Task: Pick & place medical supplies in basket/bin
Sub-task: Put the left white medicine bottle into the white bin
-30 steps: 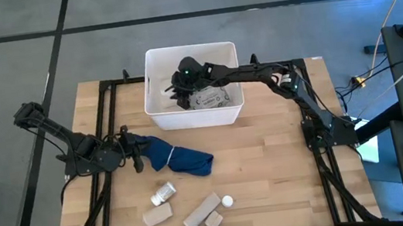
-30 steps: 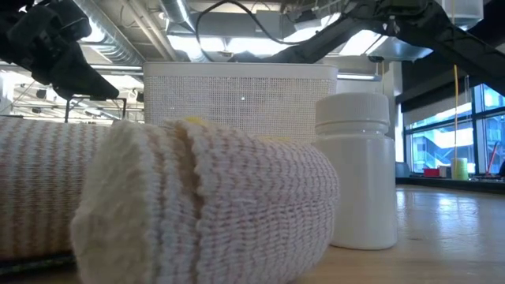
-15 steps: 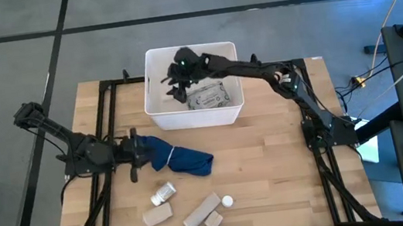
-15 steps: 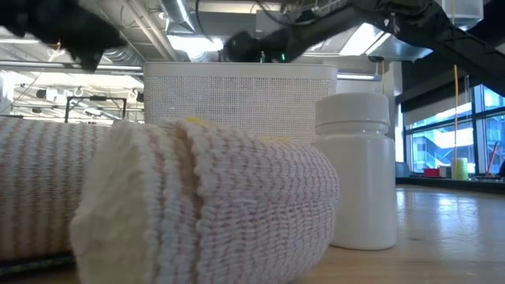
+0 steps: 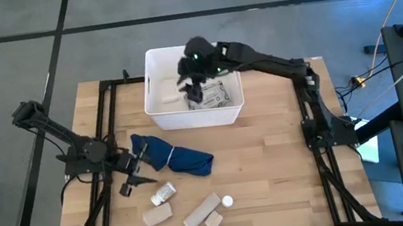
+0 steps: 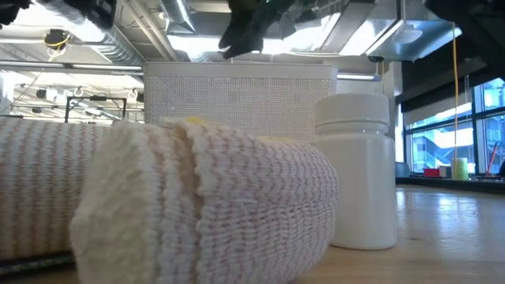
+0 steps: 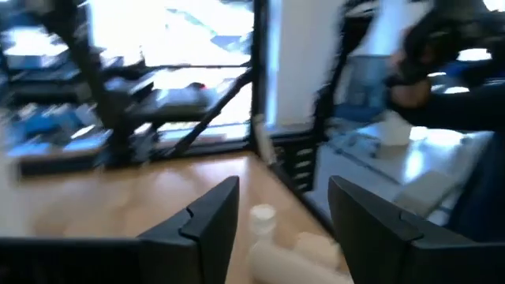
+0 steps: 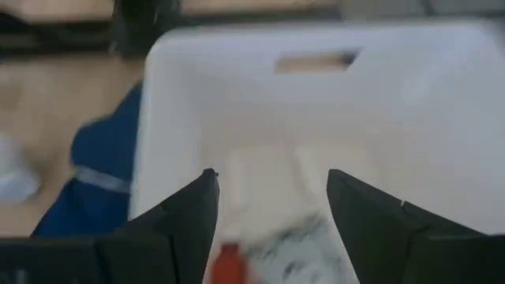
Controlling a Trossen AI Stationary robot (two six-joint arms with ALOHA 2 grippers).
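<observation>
The white bin [image 5: 154,96] stands at the table's far middle, with a grey dotted packet [image 5: 213,96] on its floor. My right gripper [image 5: 192,87] hangs open above the bin's inside [image 8: 268,197], nothing between its fingers. An orange-capped item [image 8: 229,260] lies beside the packet [image 8: 312,241]. My left gripper [image 5: 137,184] stands open and level, just left of the dark blue cloth [image 5: 180,156]; it faces a white vial [image 7: 262,217] and a beige roll [image 7: 308,252]. More supplies lie near the front edge: a vial [image 5: 165,191], beige blocks [image 5: 156,215] and a roll [image 5: 201,210].
In the low view a beige roll [image 6: 205,205] and a white bottle [image 6: 355,170] stand close to the camera, in front of the bin [image 6: 241,99]. Black frame rails [image 5: 106,125] run along both table sides. Bare wood [image 5: 271,166] lies right of the cloth.
My right gripper has risen out of the bin to above its rim. My left gripper has come away from the blue cloth's left end, swung toward the table's near edge, tipped up to level and opened. The cloth lies where it was.
</observation>
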